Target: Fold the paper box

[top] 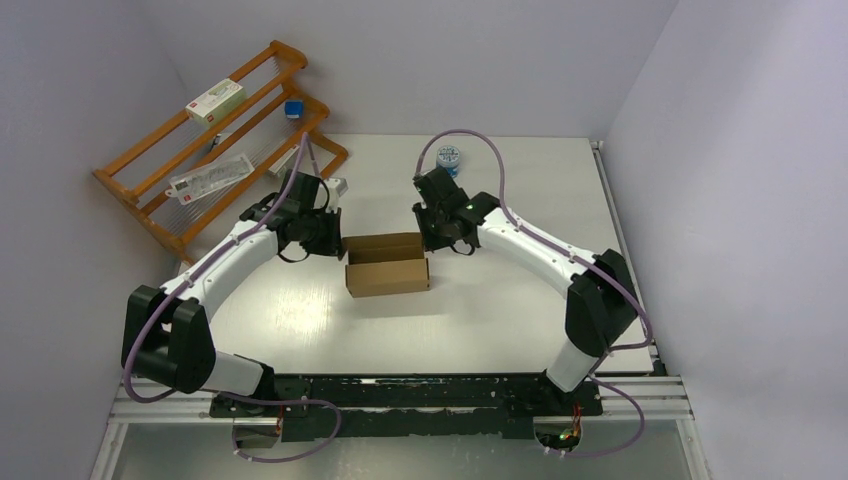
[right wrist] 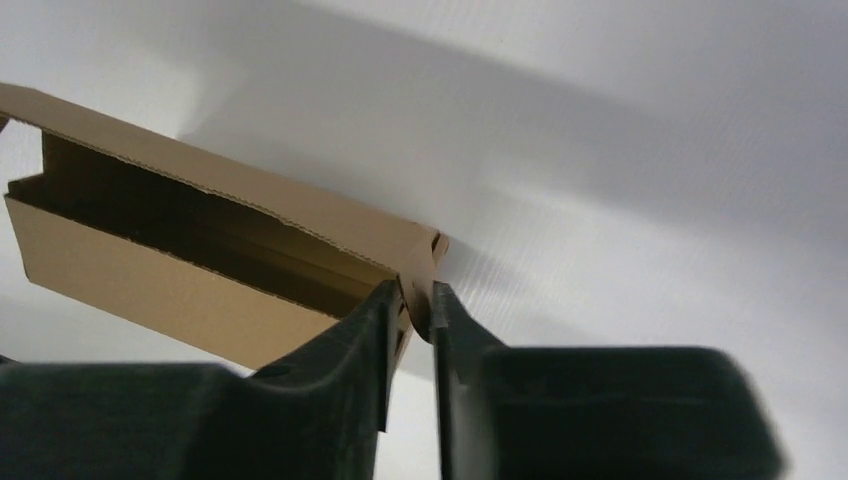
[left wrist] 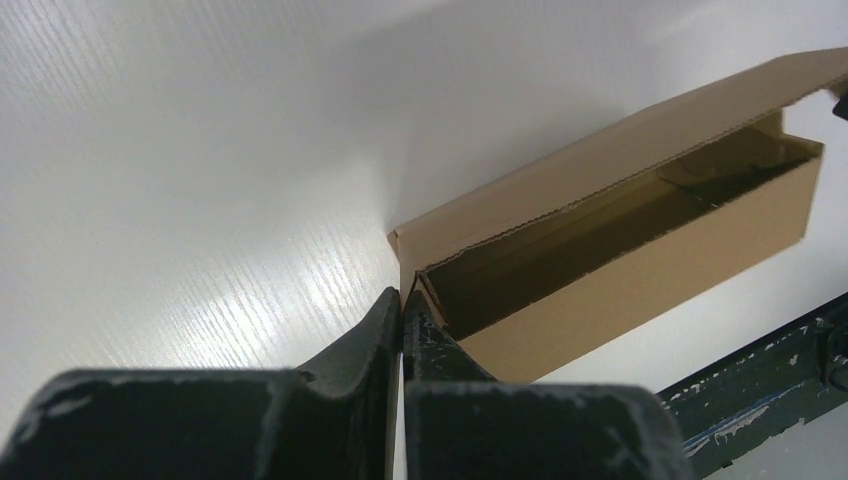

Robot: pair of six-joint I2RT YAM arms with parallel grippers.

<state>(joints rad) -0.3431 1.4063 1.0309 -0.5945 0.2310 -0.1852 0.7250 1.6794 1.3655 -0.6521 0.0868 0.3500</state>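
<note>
The paper box [top: 387, 265] is brown corrugated cardboard, partly formed, standing on the white table with its long top open and the lid flap raised at the back. My left gripper [top: 336, 240] is at the box's left end. In the left wrist view the gripper [left wrist: 402, 298] is shut on the end wall's edge of the box [left wrist: 640, 250]. My right gripper [top: 432, 238] is at the right end. In the right wrist view the gripper [right wrist: 418, 298] is slightly open around the end flap of the box [right wrist: 170, 285].
A wooden rack [top: 150, 165] leans at the back left and holds a white carton [top: 215, 100], a clear packet [top: 210, 175] and a small blue item [top: 293, 108]. A round blue-and-white tub [top: 448, 157] stands at the back. A black rail [top: 400, 395] runs along the near edge.
</note>
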